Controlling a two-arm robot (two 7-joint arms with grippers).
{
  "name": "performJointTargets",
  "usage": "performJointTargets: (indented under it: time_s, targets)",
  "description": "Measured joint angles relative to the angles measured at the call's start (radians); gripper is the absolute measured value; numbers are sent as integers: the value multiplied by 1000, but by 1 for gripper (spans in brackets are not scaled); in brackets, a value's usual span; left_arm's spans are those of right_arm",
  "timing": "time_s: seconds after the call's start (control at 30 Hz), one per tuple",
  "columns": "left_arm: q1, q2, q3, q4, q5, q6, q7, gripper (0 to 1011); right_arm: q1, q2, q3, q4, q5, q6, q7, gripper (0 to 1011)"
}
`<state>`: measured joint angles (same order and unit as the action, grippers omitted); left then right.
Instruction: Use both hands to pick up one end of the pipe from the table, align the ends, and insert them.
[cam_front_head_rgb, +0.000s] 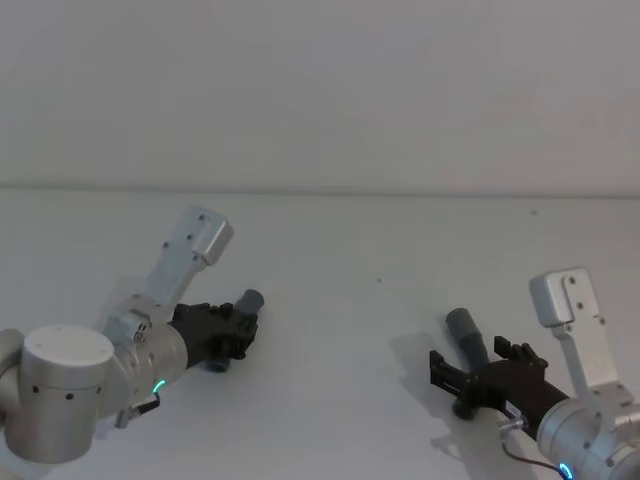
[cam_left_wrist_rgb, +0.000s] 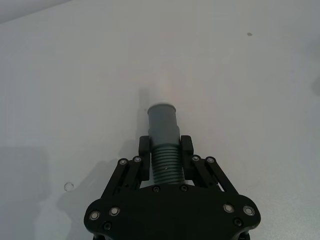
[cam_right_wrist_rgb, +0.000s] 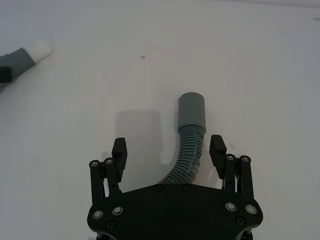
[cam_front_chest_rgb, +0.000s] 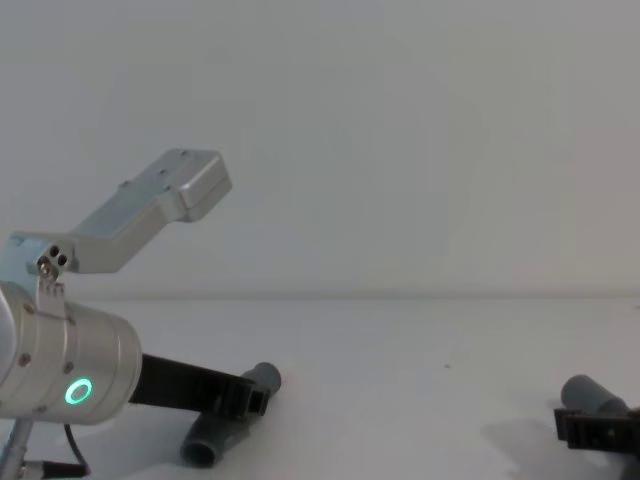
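Held one pipe piece in the left gripper at the left of the white table, fingers pressed against the ribs on both sides, just behind a smooth grey cuff. Pointed that cuff forward past the fingertips, a narrower white tip at its far end, as caught from the right wrist. Had the right gripper spread wide at the table's right, low over the second pipe piece. Straddled the ribbed hose with neither fingertip touching it, one just beside it, the other well apart. Showed the wider grey cuff of that piece resting on the table beyond the open fingertips.
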<state>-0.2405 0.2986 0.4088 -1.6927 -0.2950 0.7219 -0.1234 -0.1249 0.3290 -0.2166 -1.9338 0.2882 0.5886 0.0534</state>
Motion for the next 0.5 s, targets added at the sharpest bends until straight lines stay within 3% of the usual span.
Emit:
performJointTargets:
  time_s: [0.5]
  targets:
    - [0,0,0,0,0,0,0,342,34,-39,4,47,-4,20,-10,1000]
